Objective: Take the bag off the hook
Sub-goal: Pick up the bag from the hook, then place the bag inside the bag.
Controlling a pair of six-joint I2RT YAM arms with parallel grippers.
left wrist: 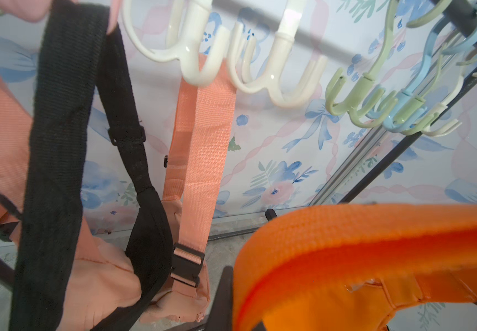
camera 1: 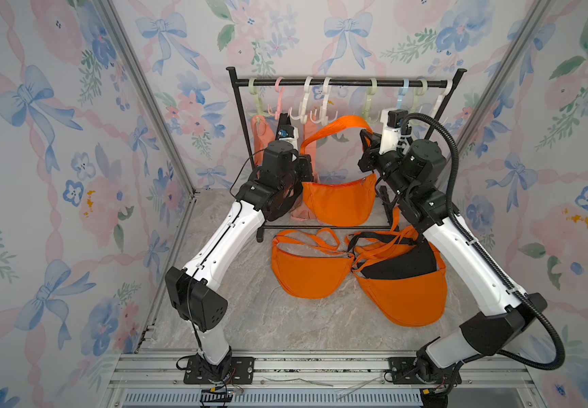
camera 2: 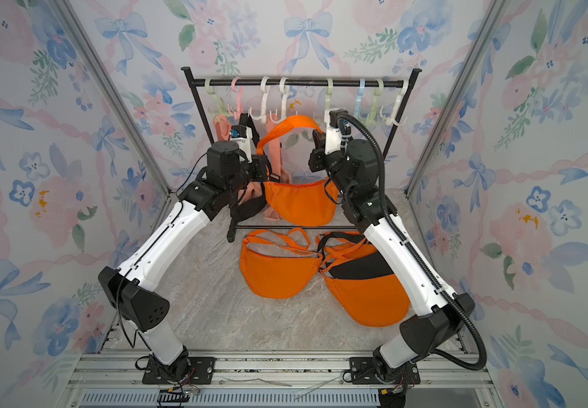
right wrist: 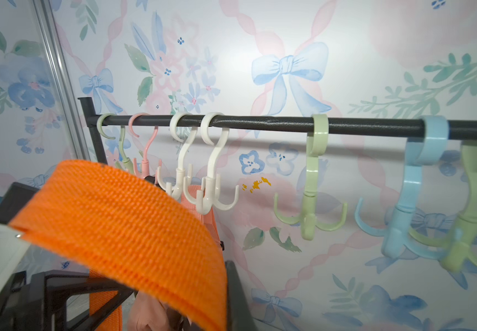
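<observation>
Holding bag's (camera 1: 338, 203) strap (camera 1: 335, 126) are left gripper (camera 1: 302, 158), right gripper (camera 1: 366, 136).

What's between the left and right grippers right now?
An orange strap arcs from the left gripper to the right gripper, with its orange bag hanging below them. Both top views show it.
</observation>
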